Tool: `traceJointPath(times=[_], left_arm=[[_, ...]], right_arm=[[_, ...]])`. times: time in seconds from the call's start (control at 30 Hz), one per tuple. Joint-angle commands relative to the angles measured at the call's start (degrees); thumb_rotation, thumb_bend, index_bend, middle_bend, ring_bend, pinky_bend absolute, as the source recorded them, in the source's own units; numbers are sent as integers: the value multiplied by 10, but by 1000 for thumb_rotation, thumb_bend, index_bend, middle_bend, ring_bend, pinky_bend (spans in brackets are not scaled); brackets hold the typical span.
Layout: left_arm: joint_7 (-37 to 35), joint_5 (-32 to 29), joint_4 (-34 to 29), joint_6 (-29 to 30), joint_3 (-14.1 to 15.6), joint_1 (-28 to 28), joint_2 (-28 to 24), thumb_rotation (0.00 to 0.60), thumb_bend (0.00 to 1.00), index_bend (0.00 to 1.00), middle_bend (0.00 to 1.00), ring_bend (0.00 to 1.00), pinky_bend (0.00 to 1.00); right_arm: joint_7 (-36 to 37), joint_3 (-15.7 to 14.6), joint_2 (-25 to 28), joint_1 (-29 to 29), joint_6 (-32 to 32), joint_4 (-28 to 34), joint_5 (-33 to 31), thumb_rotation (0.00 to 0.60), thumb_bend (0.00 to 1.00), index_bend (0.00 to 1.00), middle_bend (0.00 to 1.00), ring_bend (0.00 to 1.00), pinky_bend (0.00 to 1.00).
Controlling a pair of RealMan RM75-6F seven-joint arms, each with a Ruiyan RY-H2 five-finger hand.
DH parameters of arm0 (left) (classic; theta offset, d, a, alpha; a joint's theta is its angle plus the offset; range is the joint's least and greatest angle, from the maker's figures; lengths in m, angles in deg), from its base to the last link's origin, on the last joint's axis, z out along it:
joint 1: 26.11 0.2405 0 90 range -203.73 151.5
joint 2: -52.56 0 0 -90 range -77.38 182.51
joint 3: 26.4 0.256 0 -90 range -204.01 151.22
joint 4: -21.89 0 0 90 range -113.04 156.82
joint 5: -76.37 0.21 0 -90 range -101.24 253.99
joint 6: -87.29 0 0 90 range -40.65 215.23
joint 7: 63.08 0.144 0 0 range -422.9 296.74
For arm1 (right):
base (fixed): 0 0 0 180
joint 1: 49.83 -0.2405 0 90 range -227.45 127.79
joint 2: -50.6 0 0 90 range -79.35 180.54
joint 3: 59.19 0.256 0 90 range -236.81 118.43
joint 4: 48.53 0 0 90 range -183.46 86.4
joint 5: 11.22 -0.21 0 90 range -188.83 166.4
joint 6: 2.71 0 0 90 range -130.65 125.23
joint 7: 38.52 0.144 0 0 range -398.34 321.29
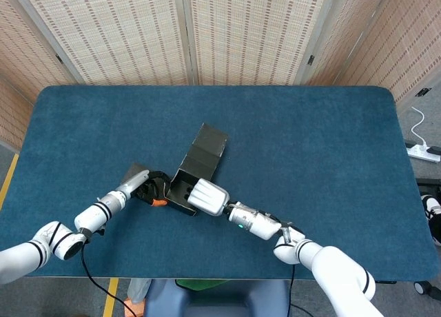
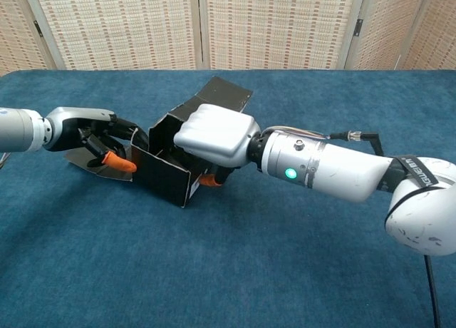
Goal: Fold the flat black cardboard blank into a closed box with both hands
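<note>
1. Nearest me in the chest view is my right forearm, a white and silver cylinder with a green light, running in from the right edge toward the middle of the table.
2. At its end, my right hand lies knuckles-up on the near right corner of the half-folded black cardboard box. Its fingers curl down over the wall and into the box; an orange fingertip shows below the palm. I cannot tell how firmly they grip the card.
3. The box sits left of the table's centre, toward the front edge, open at the top with its walls standing. A white label shows on its near corner.
4. On the box's left side, my left hand reaches in with dark fingers spread loosely against the left wall, and an orange-tipped finger resting over a flat black side flap that lies on the blue felt tabletop.
5. Behind the box, a long lid flap slants up and away toward the far right.
6. Farthest back, woven folding screens close off the scene.
</note>
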State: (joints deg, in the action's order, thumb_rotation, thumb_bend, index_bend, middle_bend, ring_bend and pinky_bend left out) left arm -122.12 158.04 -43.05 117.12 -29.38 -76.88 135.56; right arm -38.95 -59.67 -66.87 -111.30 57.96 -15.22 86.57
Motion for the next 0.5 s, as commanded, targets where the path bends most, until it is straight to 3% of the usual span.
traceJointPath(times=[0.03,0.17,0.3,0.4,0.5], left_arm=[[1,-1,-1,-1,-1,0,0,600,241,372,365,556,801],[6,-3,-3,1,-4,2,-1,600,241,372,364,556,797],[20,-4,-8,8,-6,5,-4,600,242,368,359,536,766],[34,-4,-19,16,-6,9,-9,600,241,322,318,409,686],[51,-4,-33,24,-6,13,-17,600,241,220,206,186,478]], right_arm=[[-3,1,5,0,4,2,1,600,315,862,864,824,1000],[-11,0,15,-3,5,8,5,600,264,535,601,812,1000],[-24,0,28,-9,5,21,10,600,99,212,317,793,1000],[-30,1,42,-14,8,36,13,600,12,31,156,758,1000],[-40,4,57,-15,6,54,11,600,0,0,90,732,1000]])
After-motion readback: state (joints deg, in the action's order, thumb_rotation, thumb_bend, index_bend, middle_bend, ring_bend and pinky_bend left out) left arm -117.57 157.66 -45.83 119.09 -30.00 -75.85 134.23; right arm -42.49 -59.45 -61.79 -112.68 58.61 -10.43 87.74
